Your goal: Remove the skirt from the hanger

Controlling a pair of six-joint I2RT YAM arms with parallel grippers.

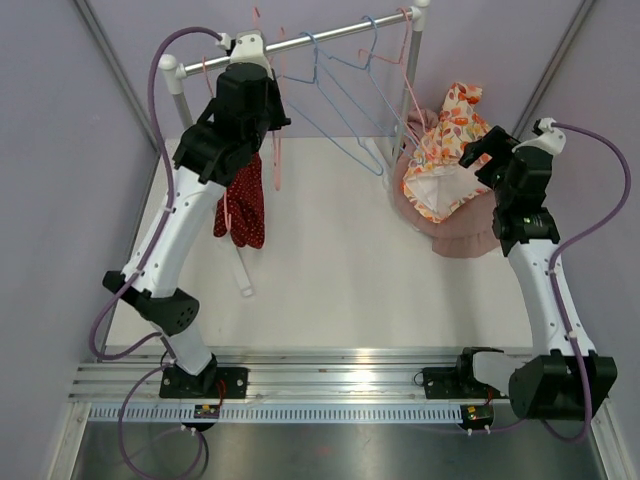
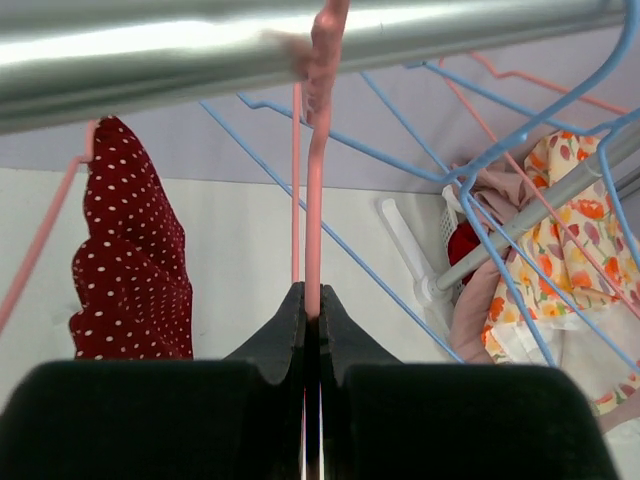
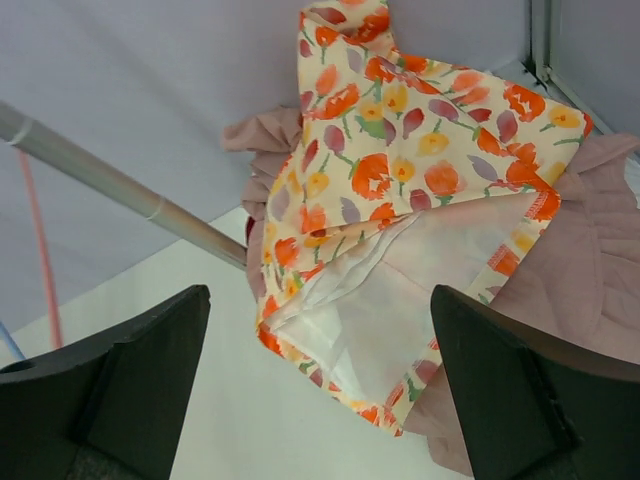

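Readable text: none in any view.
Labels, brands: none legible.
Numbers, signs: none visible on any surface.

Blue hangers point(image 2: 462, 180) on rail point(image 2: 150, 60), floral garment point(image 3: 400, 150) atop pink cloth point(image 3: 590, 260)

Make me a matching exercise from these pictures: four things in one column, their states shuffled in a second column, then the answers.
Things:
1. left hand
2. right hand
3. red dotted skirt
4. floral garment

States:
A. lying on pink cloth
B. shut on the pink hanger
C. open wide
D. hanging below the rail

Pairs: 1-B, 2-C, 3-D, 4-A
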